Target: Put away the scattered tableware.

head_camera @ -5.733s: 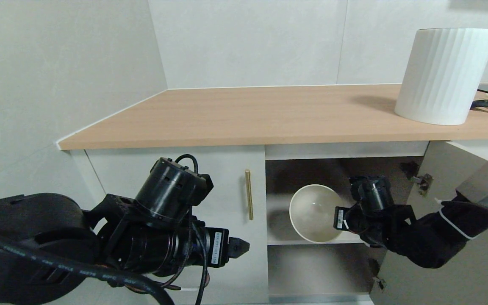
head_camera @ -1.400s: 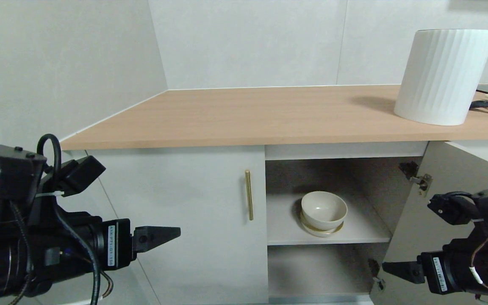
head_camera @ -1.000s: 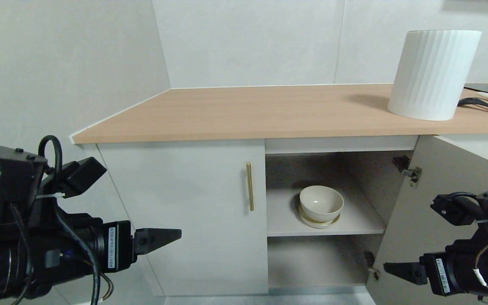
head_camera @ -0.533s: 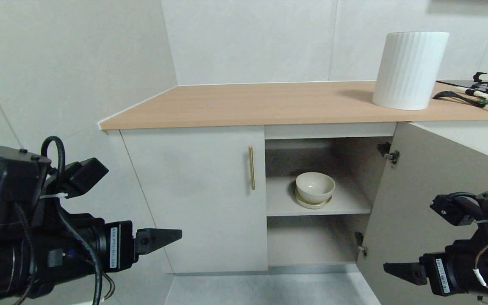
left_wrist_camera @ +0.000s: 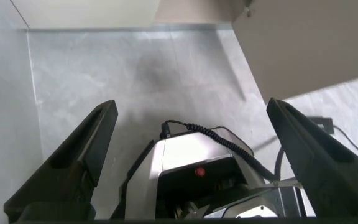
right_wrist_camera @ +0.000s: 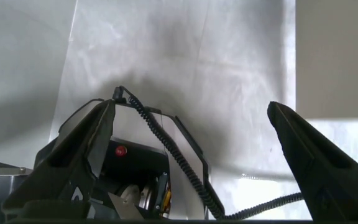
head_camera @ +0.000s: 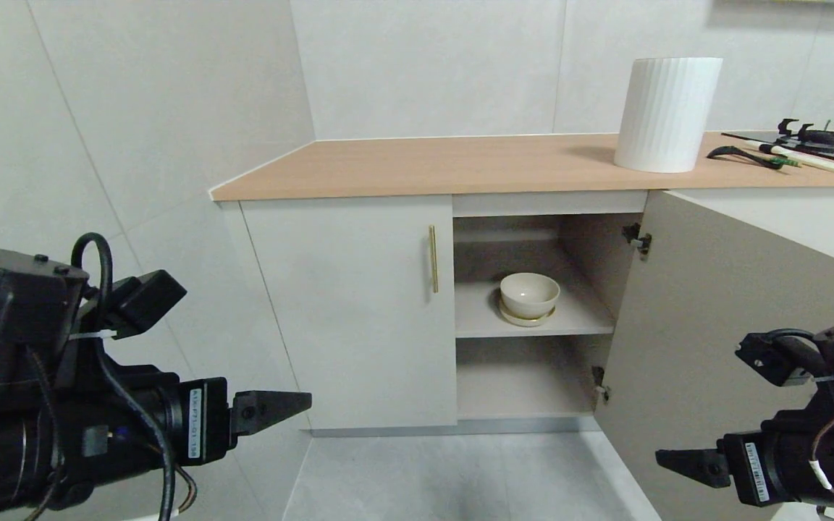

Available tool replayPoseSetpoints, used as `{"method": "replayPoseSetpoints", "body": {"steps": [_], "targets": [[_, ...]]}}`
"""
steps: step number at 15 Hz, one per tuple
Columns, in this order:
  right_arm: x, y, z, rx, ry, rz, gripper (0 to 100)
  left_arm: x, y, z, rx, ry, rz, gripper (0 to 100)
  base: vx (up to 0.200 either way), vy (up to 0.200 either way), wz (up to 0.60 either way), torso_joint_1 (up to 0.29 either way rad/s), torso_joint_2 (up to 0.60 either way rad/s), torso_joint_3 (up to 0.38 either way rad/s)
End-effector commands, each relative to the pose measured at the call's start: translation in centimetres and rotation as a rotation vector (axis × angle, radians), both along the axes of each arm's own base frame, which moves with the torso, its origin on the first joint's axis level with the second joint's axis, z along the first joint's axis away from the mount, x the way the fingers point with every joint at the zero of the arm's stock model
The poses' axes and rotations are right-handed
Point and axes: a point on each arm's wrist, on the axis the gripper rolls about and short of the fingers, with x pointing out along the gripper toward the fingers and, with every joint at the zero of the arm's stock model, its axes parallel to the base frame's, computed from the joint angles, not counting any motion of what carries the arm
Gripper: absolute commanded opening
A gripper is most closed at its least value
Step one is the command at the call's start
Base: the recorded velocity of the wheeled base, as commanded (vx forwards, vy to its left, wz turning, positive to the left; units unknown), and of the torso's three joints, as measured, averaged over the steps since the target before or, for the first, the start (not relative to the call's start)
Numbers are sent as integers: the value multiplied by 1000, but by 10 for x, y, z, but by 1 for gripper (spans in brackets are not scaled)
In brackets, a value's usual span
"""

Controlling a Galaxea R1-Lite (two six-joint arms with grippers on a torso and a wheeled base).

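Observation:
A cream bowl (head_camera: 529,294) sits upright on a small plate (head_camera: 525,318) on the middle shelf (head_camera: 482,318) of the open cabinet, in the head view. My left gripper (head_camera: 272,409) hangs low at the left, far from the cabinet, open and holding nothing. My right gripper (head_camera: 685,463) is low at the right, in front of the open door, open as well. In the wrist views the left gripper (left_wrist_camera: 191,106) and the right gripper (right_wrist_camera: 190,106) have their fingers spread wide over the grey floor.
The cabinet's right door (head_camera: 706,304) swings out toward my right arm; the left door (head_camera: 359,304) with a gold handle (head_camera: 432,258) is closed. A white ribbed canister (head_camera: 667,114) and some utensils (head_camera: 786,153) sit on the wooden counter (head_camera: 424,163). Bare floor (head_camera: 460,477) lies ahead.
Earlier my right gripper held the bowl at the shelf; now the bowl rests on the plate and both arms are drawn back. The camera has backed away from the cabinet.

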Motion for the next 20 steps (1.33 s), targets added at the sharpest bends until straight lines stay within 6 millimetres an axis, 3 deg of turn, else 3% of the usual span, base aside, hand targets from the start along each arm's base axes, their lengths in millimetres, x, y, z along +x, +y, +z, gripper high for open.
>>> {"method": "replayPoseSetpoints", "body": {"steps": [1, 12, 20], "targets": [[0, 0, -1, -2, 3, 1, 100, 0, 0, -1, 3, 4, -1, 100, 0, 0, 0, 0, 0, 0], [-4, -2, 2, -1, -6, 1, 100, 0, 0, -1, 5, 4, 0, 100, 0, 0, 0, 0, 0, 0], [-12, -14, 12, -51, 51, -21, 100, 0, 0, -2, 18, 1, -11, 100, 0, -200, 0, 2, -1, 1]]}}
